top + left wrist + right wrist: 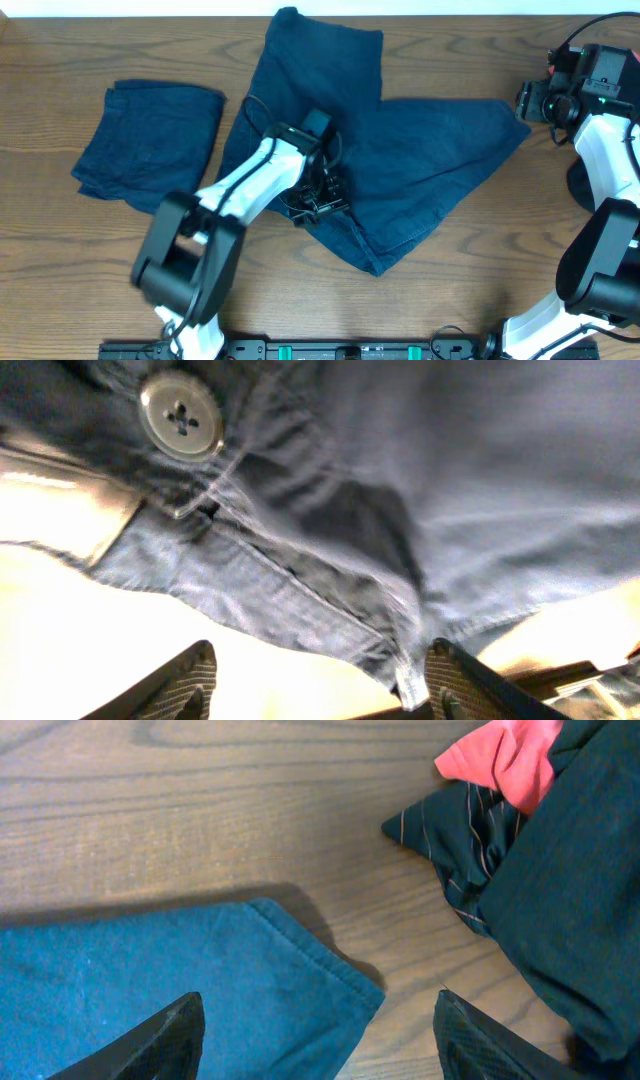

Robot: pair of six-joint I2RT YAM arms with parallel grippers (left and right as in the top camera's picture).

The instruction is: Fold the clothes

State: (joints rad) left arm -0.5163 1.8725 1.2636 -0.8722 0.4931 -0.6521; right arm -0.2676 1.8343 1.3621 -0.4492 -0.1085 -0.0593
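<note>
The clothes are dark navy shorts (410, 150) spread open at the table's middle, one leg toward the back and one toward the right. A matching pair lies as a folded bundle (150, 135) at the left. My left gripper (318, 200) hangs over the shorts' near waistband. In the left wrist view its jaws (320, 682) stand wide apart, and the cloth (400, 500) with a pale button (180, 415) lies just ahead, an edge beside the right finger (462, 682). My right gripper (527, 100) is open (320, 1040) above the right leg's corner (200, 985).
In the right wrist view a dark striped cloth (450, 840), a red cloth (505, 755) and a dark garment (570, 900) lie just past the leg's corner. Wooden table (480, 250) surrounds the shorts. The arms' bases stand at the near edge.
</note>
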